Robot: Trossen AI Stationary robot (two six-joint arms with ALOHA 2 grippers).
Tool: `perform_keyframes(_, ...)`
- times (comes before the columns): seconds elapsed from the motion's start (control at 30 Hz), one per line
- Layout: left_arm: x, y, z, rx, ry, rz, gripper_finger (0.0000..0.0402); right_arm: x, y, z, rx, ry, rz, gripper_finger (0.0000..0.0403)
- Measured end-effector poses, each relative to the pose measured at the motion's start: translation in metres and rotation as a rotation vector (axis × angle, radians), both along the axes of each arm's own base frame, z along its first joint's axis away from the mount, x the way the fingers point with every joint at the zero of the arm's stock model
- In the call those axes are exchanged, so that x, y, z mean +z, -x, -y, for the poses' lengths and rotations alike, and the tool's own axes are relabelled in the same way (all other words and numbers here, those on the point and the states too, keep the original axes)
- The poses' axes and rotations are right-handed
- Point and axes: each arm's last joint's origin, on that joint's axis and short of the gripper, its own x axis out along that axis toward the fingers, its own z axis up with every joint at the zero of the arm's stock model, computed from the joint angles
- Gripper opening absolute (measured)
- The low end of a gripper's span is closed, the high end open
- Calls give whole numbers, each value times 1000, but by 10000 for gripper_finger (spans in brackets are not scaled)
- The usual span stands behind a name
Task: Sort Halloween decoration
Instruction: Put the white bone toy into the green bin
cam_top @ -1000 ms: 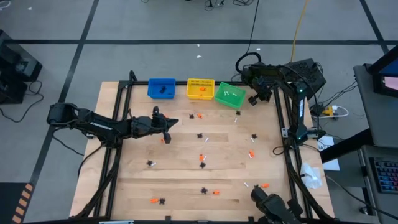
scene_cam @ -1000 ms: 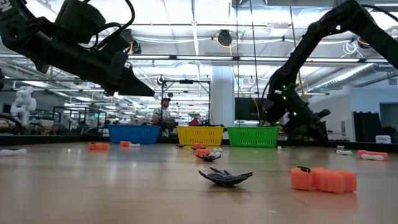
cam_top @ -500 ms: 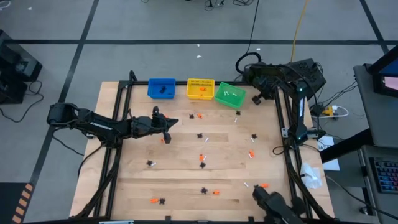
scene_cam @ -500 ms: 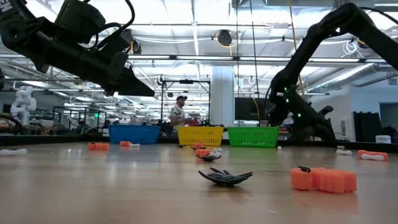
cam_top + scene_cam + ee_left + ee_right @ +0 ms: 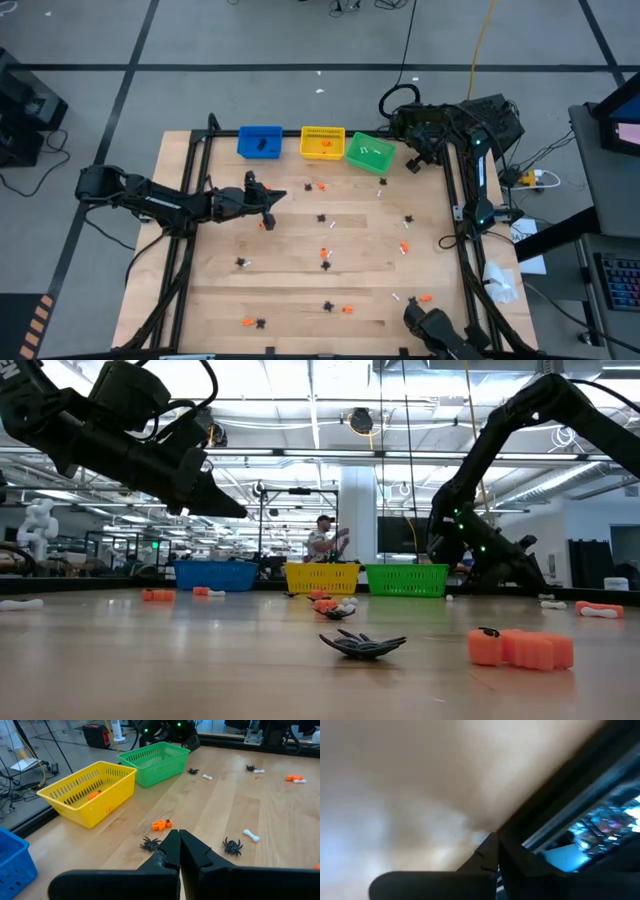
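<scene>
Left gripper (image 5: 277,196) hovers over the bench (image 5: 200,300), fingers shut, empty. Blue bin (image 5: 259,142), yellow bin (image 5: 322,143) and green bin (image 5: 369,152) hold few decorations (image 5: 325,258); most remain scattered. Right gripper (image 5: 410,312) sits low at the near right edge, fingers closed, empty.

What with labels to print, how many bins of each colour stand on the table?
Blue bin: 1
Yellow bin: 1
Green bin: 1
Total: 3

Blurred table (image 5: 395,780) behind right-wrist fingers (image 5: 487,852)
</scene>
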Motion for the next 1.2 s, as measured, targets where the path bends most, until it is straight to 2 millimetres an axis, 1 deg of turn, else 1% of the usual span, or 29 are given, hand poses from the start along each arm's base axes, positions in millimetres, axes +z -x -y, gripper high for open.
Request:
perform_keyframes(0.1, 0, 0, 0, 0, 0, 0, 0, 6, -8, -7, -4, -63, 76, 0)
perform_keyframes(0.2, 0, 0, 0, 1, 0, -1, 0, 17, -13, -12, 36, -55, 103, 0)
perform_keyframes(0.37, 0, 0, 0, 0, 0, -4, 0, 49, -18, -21, 96, 12, 164, 2)
perform_keyframes(0.43, -1, 0, 0, 1, 2, -8, 0, 65, -22, -32, 151, 32, 197, 10)
perform_keyframes(0.5, -2, 1, 0, 1, 3, -17, 0, 78, -23, -47, 196, 56, 226, 25)
perform_keyframes(0.63, -2, 1, 0, 1, 3, -25, 0, 94, -20, -81, 229, 106, 384, 66)
perform_keyframes(0.77, -2, 1, 0, 1, 3, -25, 0, 100, -11, -116, 241, 192, 570, 104)
perform_keyframes(0.87, -2, 1, 0, 1, 3, -25, 0, 102, -3, -141, 240, 264, 682, 121)
perform_keyframes(0.97, -2, 1, 0, 2, 7, -22, 0, 100, 1, -165, 253, 318, 774, 124)
perform_keyframes(1.03, -2, 1, 0, 3, 8, -22, 0, 95, 0, -180, 285, 343, 835, 122)
perform_keyframes(1.13, -2, 1, 0, 3, 8, -22, 0, 86, -4, -199, 374, 345, 906, 118)
perform_keyframes(1.2, -2, 1, 0, 3, 8, -22, 0, 80, -10, -210, 470, 321, 941, 117)
